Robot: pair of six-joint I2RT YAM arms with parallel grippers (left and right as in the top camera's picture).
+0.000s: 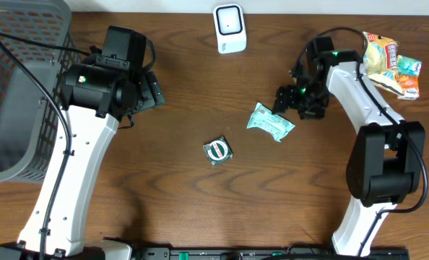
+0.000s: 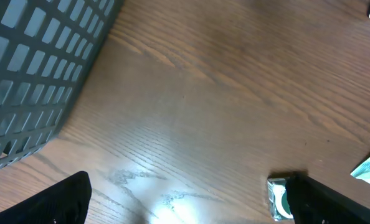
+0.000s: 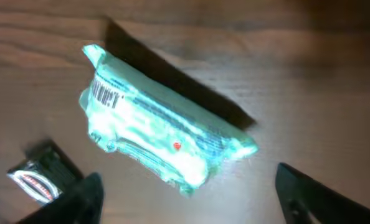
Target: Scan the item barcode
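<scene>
A teal snack packet (image 1: 270, 121) lies flat on the wooden table right of centre. In the right wrist view a barcode (image 3: 106, 95) shows at the left end of the packet (image 3: 166, 134). My right gripper (image 3: 191, 208) hovers open just beside the packet, its fingers clear of it and nothing between them; from overhead the gripper (image 1: 298, 102) is at the packet's upper right. A white barcode scanner (image 1: 230, 28) stands at the table's back edge. My left gripper (image 2: 191, 211) is open and empty, over bare table left of centre (image 1: 148, 90).
A small green-and-white packet (image 1: 217, 150) lies near the table's middle, well to the right of my left gripper. A grey mesh basket (image 1: 19, 87) fills the far left. Several snack bags (image 1: 392, 65) are piled at the back right.
</scene>
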